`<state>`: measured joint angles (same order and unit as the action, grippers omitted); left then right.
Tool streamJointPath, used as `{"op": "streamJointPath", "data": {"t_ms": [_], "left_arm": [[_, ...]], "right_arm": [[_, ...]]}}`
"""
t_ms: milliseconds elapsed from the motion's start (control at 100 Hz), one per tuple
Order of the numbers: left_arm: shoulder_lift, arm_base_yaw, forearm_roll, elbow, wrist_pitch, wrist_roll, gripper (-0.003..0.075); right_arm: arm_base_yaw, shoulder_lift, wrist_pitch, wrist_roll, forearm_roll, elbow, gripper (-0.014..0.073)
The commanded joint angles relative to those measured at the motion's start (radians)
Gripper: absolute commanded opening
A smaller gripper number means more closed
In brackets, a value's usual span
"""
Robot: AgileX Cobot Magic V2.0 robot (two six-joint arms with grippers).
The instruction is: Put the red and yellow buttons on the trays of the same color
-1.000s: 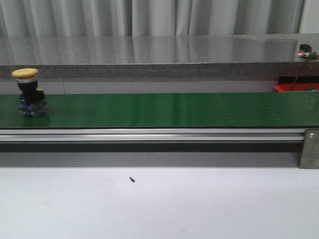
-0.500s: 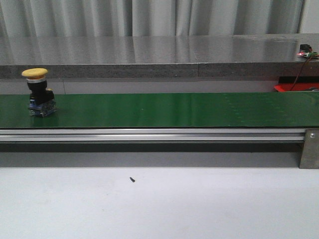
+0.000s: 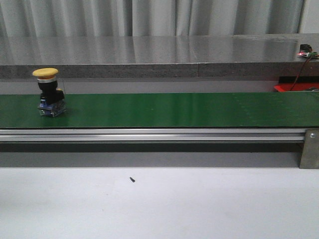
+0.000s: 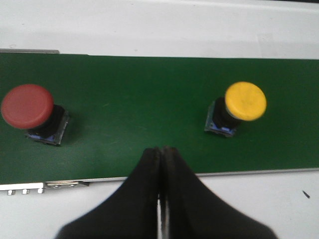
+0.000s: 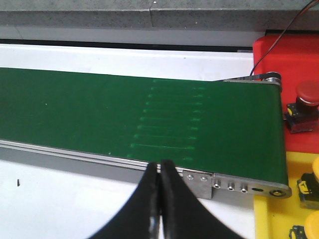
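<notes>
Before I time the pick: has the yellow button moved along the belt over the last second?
Yes. The yellow button has travelled rightward on the green belt, toward the black speck on the table.

A red button (image 4: 27,106) and a yellow button (image 4: 244,101) stand upright, well apart, on the green belt (image 4: 139,104); the left gripper (image 4: 160,189) is pressed closed.
</notes>
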<state>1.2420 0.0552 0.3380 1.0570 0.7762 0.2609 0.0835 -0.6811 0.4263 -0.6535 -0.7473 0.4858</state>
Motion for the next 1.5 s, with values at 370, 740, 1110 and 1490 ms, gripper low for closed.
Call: {"op": "streamJointPath", "data": {"t_ms": [370,740,1110,1490], "left_arm": [[-0.357,-0.038,0.015,-0.233,-0.088,0.002,-0.0020],[-0.629,-0.038,0.015,-0.407,-0.122,0.002,-0.0020],[-0.668,-0.038,0.015,-0.419,-0.137,0.002,-0.0020],[-0.668,-0.038,0.015,-0.424,-0.137,0.002,-0.0020]], "right_arm": [[-0.001,0.006,-0.040,-0.007,-0.002,0.027,-0.0067],[-0.001,0.006,-0.004,-0.007,0.030,0.045,-0.0067],[-0.001,-0.172,0.176,-0.008,0.078,0.276,-0.0067],[-0.119,-0.418,0.235,-0.018,0.079,0.526,0.0040]]}}
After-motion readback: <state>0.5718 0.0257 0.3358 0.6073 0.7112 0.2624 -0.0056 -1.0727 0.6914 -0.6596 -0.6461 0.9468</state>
